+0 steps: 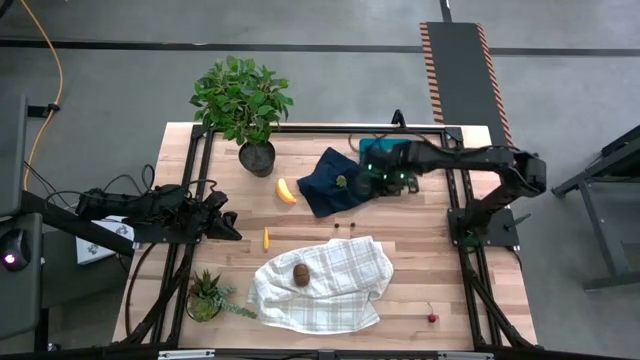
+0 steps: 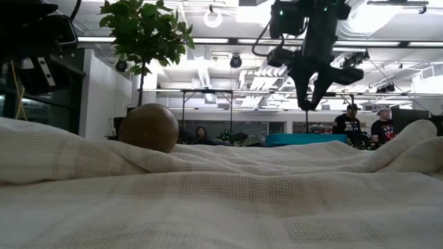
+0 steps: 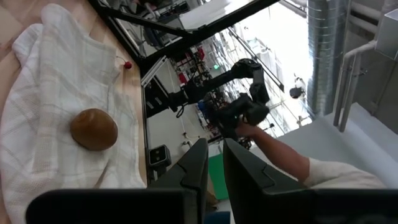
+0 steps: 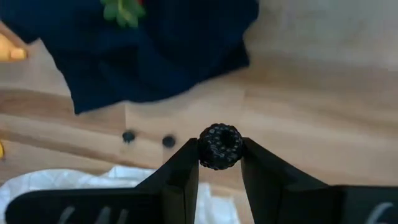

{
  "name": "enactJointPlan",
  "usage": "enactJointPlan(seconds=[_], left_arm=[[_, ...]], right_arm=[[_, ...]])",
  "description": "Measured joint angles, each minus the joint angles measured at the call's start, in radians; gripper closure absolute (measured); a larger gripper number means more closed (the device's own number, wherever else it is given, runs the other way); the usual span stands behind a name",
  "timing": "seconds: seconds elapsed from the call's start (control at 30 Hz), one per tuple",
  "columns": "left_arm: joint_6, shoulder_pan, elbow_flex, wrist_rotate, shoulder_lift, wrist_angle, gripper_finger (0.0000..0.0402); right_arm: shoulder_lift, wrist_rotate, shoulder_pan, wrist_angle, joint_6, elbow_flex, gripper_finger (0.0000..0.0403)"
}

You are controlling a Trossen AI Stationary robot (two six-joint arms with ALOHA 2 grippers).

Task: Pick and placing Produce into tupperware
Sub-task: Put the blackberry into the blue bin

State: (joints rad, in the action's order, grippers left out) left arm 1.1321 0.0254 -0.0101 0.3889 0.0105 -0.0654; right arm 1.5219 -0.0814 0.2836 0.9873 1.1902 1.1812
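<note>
My right gripper (image 4: 220, 163) is shut on a small dark bumpy berry (image 4: 220, 146), high above the table near the navy cloth (image 1: 330, 182); it also shows in the low view (image 2: 309, 102). The teal tupperware (image 1: 372, 147) stands just beyond the arm, on the far side. A green piece (image 1: 341, 182) lies on the navy cloth. The banana (image 1: 286, 190) and an orange piece (image 1: 266, 238) lie on the wood. The brown kiwi (image 1: 299, 275) rests on the white checked cloth (image 1: 330, 290). A red cherry lies at the near right. My left gripper (image 1: 234, 230) waits shut at the left. My right gripper pinches the dark berry by its two opposite sides (image 4: 203, 148) between its two fingertips, only at their free ends. The fingers point down from above. The berry is lifted clear of the table.
A potted plant (image 1: 245, 105) stands at the far left and a smaller one (image 1: 207, 295) at the near left. Two tiny dark bits (image 1: 346, 226) lie on the wood between the cloths. People show in the room beyond the table (image 2: 349, 119).
</note>
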Motion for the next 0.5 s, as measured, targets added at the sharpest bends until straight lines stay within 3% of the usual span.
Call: enactJointPlan(seconds=[0.5], left_arm=[[0.055,0.0,0.0,-0.164,0.0,0.016,0.0362]], right_arm=[[0.0,-0.04,0.343,0.02,-0.45,0.0,0.0315]])
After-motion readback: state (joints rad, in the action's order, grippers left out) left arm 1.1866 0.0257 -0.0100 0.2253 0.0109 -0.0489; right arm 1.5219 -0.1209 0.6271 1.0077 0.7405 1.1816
